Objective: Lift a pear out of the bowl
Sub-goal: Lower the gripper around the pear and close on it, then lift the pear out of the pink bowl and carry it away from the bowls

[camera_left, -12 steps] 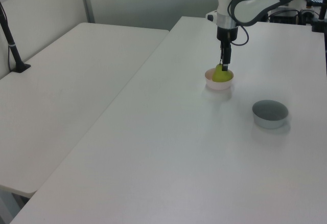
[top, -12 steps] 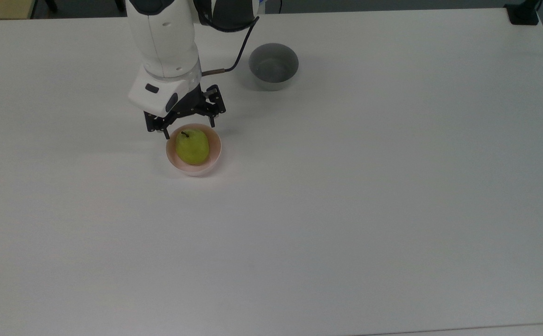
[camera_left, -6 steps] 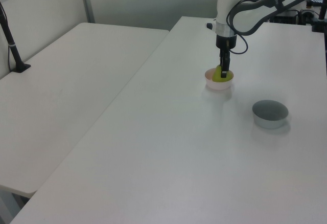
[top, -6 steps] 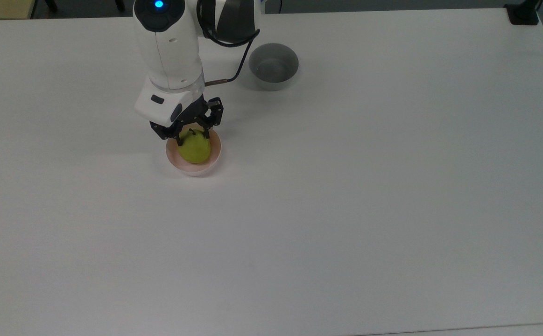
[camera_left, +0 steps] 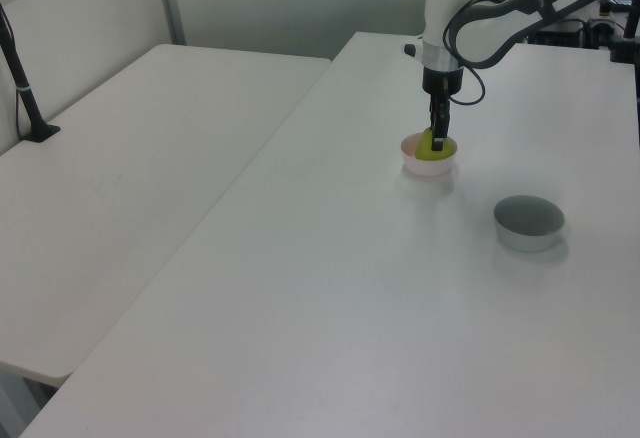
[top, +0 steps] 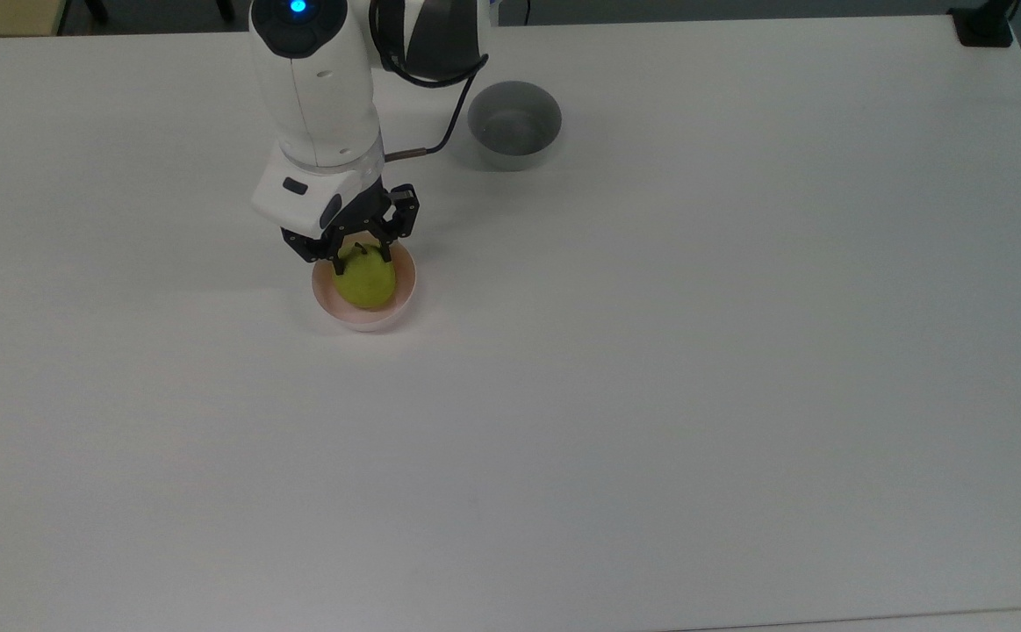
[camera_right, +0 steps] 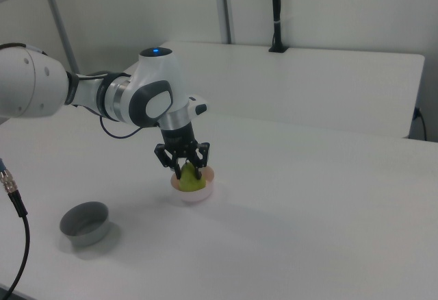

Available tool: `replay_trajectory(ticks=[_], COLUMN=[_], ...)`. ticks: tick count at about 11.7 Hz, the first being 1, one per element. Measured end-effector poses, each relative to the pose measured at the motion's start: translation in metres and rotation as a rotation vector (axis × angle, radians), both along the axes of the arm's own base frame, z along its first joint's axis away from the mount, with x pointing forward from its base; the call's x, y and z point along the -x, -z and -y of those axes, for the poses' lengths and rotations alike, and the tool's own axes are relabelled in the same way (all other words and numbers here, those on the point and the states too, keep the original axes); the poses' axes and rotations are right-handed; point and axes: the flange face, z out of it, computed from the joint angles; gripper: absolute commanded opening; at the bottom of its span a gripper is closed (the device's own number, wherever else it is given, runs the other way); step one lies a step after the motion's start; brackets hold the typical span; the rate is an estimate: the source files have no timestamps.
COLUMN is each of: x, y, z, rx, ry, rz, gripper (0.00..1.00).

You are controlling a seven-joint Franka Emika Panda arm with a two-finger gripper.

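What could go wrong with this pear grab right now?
The gripper straddles only the narrow stem end of the pear, so the rounded fruit may slip out on lifting. The fingers sit close to the pink bowl rim; they might drag or tip the light bowl.

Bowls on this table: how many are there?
2. The pink bowl sits under the arm with the pear in it; the grey bowl stands apart, toward the top view's upper right.

Lab: white tables, partition panels
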Motion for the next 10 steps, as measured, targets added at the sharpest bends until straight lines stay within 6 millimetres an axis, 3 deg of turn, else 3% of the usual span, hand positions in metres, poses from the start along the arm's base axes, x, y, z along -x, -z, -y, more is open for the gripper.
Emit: replay_trajectory(ticks=[4,10], x=[-0.002,0.001], y=[-0.023,-0.109], z=[0.002,0.004], rx=[-0.001,-0.015], ry=[0.003,0.01], rz=[0.03,-0.021], gripper=[0.0,0.0])
